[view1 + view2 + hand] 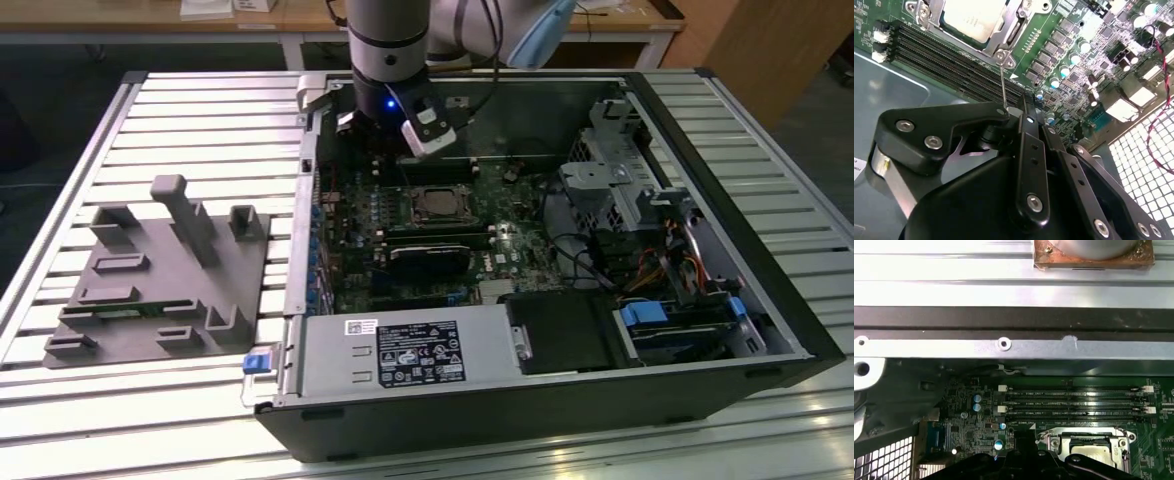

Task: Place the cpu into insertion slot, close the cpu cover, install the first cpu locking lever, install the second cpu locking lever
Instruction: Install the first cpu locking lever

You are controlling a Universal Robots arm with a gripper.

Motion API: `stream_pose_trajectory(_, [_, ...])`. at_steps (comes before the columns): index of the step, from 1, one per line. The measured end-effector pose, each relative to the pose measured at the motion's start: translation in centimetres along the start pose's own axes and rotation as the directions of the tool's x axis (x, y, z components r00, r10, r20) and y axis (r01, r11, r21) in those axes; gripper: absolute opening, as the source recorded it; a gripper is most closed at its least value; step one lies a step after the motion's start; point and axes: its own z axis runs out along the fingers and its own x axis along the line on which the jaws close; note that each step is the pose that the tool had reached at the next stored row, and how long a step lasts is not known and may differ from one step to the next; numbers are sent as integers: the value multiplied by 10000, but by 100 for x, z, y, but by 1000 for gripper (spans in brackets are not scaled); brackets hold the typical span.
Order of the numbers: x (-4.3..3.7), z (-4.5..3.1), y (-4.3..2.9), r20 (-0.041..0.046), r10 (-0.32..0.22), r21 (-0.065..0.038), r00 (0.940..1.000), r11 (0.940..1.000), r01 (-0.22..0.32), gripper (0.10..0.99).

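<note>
The cpu [969,17] lies pale and silvery in the insertion slot [437,206] on the green board, and the cpu cover [1000,44] lies flat around it as a metal frame. A thin wire locking lever [1003,85] rises from the socket's corner, and its upper end meets the tips of my gripper [1021,106]. The black fingers are drawn together; I cannot tell whether the lever is pinched between them or only touches them. In the exterior view my gripper [400,162] hangs inside the case just behind the socket. In the first wrist view the cpu [1094,449] sits beside the gripper [1019,462].
Long memory slots [949,65] run between the socket and the case's metal wall [1004,320]. A black card [430,260] lies in front of the socket, with the power supply [400,350] and drive cage [627,190] nearby. A grey fixture [160,270] stands on the slatted table.
</note>
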Motion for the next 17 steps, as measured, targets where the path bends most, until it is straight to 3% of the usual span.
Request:
stream_pose_trajectory(6, [-22,0,0,0,-2,-7,10000,10000,2,106])
stream_pose_trajectory(17, [-234,2,4,9,47,-5,10000,10000,-47,106])
